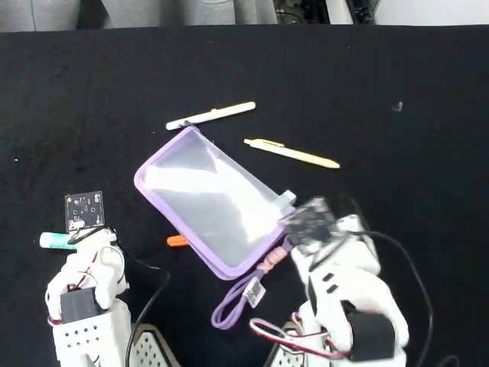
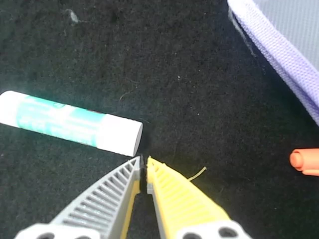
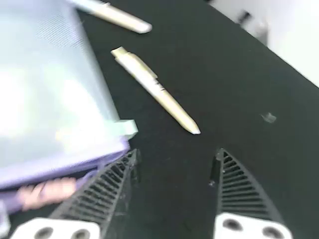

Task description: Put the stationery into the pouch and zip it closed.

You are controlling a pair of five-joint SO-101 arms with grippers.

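Up close the left hand (image 2: 144,162) is pinched shut on nothing beside the glue stick (image 2: 70,123), while the right hand (image 3: 175,154) gapes wide and empty by the purple pouch (image 1: 206,202) corner, yellow pen (image 3: 154,89) just beyond

Legible markings: none can be read.
The glue stick (image 2: 70,123) bears a teal label (image 2: 50,115) whose print is too faint to read; the tag (image 1: 254,293) on the pouch (image 1: 206,200) cord is too small.

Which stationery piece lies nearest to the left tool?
The white stick with the teal label: its end lies beside the tips of the left tool. The orange piece is farther; the white pen and yellow pen lie beyond the pouch.
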